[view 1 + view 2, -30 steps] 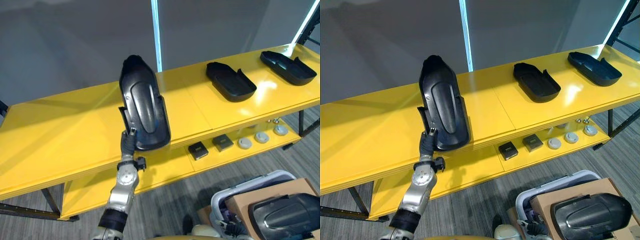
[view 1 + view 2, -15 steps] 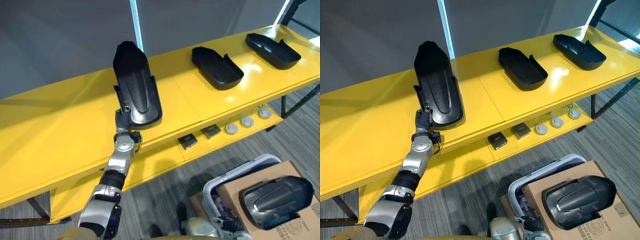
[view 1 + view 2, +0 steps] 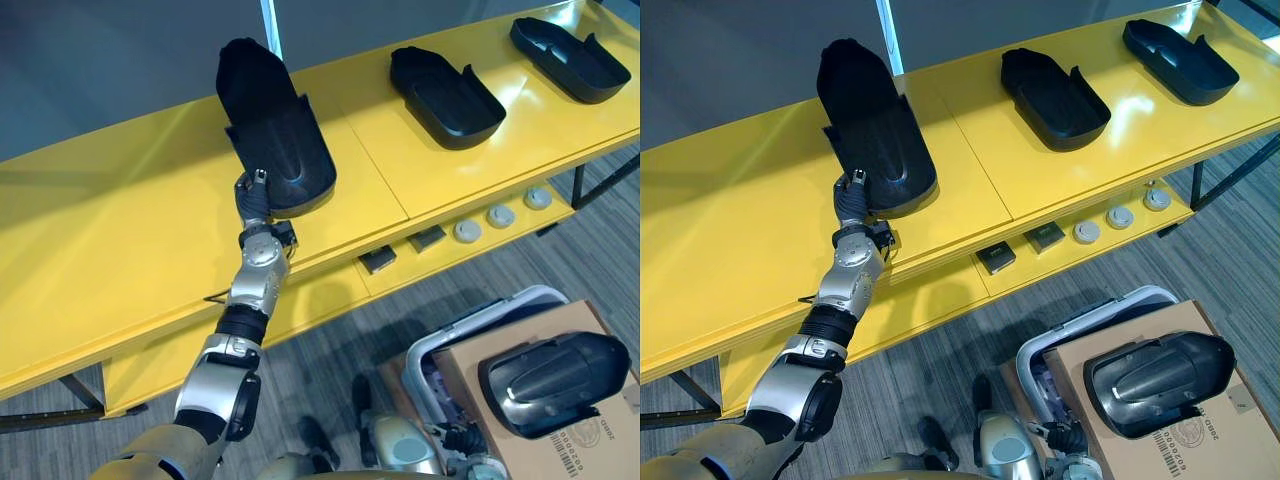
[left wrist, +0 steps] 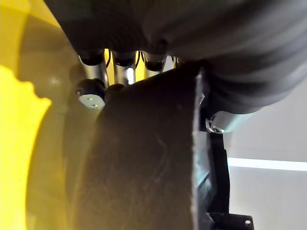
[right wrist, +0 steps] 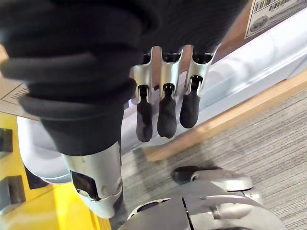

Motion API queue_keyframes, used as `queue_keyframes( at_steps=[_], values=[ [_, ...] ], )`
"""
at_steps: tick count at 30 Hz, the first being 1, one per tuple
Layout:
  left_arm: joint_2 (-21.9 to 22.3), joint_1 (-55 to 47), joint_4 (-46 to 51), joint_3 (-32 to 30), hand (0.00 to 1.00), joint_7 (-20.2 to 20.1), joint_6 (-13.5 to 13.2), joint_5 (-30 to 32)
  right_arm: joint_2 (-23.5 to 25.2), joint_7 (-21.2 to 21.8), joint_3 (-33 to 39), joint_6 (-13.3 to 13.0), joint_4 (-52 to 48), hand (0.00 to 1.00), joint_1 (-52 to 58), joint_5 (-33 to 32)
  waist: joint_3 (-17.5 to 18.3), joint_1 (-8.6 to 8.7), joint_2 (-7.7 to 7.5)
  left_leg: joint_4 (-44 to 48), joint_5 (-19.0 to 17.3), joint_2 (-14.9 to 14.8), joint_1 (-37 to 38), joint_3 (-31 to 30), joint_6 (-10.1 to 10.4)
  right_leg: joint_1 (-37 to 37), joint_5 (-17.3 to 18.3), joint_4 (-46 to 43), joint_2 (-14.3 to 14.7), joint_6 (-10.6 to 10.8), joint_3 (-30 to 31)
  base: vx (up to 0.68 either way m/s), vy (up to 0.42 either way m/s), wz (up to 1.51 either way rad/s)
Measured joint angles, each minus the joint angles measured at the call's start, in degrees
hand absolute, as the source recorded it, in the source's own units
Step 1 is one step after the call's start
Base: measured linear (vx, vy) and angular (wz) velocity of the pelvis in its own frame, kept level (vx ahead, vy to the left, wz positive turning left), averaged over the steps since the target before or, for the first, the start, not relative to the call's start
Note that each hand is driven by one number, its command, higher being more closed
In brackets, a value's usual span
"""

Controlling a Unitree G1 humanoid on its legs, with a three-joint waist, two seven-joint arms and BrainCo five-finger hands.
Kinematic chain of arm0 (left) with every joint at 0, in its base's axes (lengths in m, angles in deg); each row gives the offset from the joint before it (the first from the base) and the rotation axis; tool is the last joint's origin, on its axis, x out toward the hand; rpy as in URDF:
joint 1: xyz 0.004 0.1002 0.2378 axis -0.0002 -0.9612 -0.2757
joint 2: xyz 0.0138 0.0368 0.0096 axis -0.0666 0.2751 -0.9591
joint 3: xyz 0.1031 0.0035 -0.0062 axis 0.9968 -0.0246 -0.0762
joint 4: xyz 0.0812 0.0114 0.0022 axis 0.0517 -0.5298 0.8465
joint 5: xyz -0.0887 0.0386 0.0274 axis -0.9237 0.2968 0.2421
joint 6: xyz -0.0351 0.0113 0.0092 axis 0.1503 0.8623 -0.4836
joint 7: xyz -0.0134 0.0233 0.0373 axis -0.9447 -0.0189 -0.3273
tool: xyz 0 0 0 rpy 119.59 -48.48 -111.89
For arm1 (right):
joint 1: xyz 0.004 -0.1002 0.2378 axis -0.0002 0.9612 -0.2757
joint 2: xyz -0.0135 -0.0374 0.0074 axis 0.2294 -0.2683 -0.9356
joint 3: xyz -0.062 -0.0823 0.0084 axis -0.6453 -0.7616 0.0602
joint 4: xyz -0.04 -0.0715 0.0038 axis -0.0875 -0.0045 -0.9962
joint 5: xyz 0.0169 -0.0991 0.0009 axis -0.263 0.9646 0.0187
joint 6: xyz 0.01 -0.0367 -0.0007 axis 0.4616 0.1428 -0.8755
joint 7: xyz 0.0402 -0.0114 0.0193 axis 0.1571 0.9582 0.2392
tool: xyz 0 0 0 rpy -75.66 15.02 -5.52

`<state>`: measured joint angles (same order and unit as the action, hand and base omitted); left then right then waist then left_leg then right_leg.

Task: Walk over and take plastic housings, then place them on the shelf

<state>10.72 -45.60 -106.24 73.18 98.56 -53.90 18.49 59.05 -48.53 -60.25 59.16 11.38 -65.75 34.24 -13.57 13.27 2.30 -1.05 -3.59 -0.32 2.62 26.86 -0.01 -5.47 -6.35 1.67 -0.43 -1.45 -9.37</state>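
Observation:
A long black plastic housing [image 3: 275, 150] is tilted, hollow side up, over the yellow shelf top [image 3: 120, 230], left of the middle. My left hand [image 3: 255, 195] is at its near end, fingers half curled around the rim; in the left wrist view the fingers [image 4: 96, 72] are at the housing's edge [image 4: 144, 167]. Two more black housings [image 3: 445, 85] [image 3: 570, 45] lie hollow side up further right on the shelf. Another housing [image 3: 555, 380] rests on a cardboard box at the lower right. My right hand [image 5: 165, 96] hangs open by the white bin.
The lower shelf carries two small black blocks [image 3: 378, 260] and three round grey discs [image 3: 465, 230]. A white bin [image 3: 470, 335] and the cardboard box [image 3: 600, 455] stand on the grey carpet at the right. A grey wall backs the shelf.
The housing has gone from tilted up over the shelf's front edge to tilted up further back over the shelf top. My left hand's fingers have partly uncurled. The camera has shifted too.

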Motion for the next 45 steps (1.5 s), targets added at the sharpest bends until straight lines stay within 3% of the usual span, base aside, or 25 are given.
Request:
queue_keyframes(
  at_steps=[20,26,29,36,37,45],
  values=[
    [-0.77,-2.01,0.09,-3.93,0.0,0.3,0.66,0.75,-0.11,0.08,-0.02,0.12,0.38,0.0,-0.3,-0.12,-0.07,-0.26,0.07,-4.09,1.67,0.78,3.02,0.04,0.59,1.37,0.1,-0.31,-0.11,0.11,-0.28,-0.04,0.009,0.0],
    [-0.77,-2.33,1.56,-3.91,0.0,1.46,0.63,0.71,-0.22,0.1,-0.01,0.13,0.77,0.0,-0.28,-0.13,-0.07,-1.08,0.07,-4.4,1.71,0.81,3.11,-0.05,0.63,1.34,0.15,-0.31,-0.06,0.16,-0.37,0.0,0.0,0.0],
    [-0.6,-4.31,7.56,-3.59,0.0,2.69,0.63,1.92,-0.35,0.09,-0.04,0.02,1.2,0.0,-0.27,-0.43,-0.06,-1.51,0.06,-4.61,1.71,0.86,2.93,-0.46,0.82,1.2,0.16,-0.14,-0.06,0.17,-0.55,0.0,0.012,0.04],
    [-0.14,-12.53,25.64,0.02,0.0,2.29,0.3,13.32,-0.53,0.09,0.08,-0.33,2.43,0.0,-0.14,-0.96,-0.03,-2.24,0.11,-3.83,1.79,0.9,2.39,-1.85,0.68,1.36,0.16,0.08,-0.27,0.16,-1.44,0.0,0.022,0.08],
    [0.01,-14.16,27.99,1.36,1.0,2.17,0.08,14.89,-0.53,0.09,0.14,-0.47,2.45,0.0,0.05,-1.01,-0.03,-2.82,0.12,-3.76,1.78,0.93,2.29,-2.03,0.67,1.35,0.16,0.1,-0.32,0.16,-1.48,-0.01,0.02,0.05],
    [-0.96,-26.78,32.99,11.11,1.0,-6.0,-2.48,24.16,-0.63,0.39,0.17,-0.89,3.0,0.0,0.41,-1.13,0.03,-3.26,0.23,-2.78,1.49,0.77,1.81,-2.11,0.33,1.35,0.16,0.0,-0.33,0.17,-1.37,-0.03,0.009,0.02]
  ],
)
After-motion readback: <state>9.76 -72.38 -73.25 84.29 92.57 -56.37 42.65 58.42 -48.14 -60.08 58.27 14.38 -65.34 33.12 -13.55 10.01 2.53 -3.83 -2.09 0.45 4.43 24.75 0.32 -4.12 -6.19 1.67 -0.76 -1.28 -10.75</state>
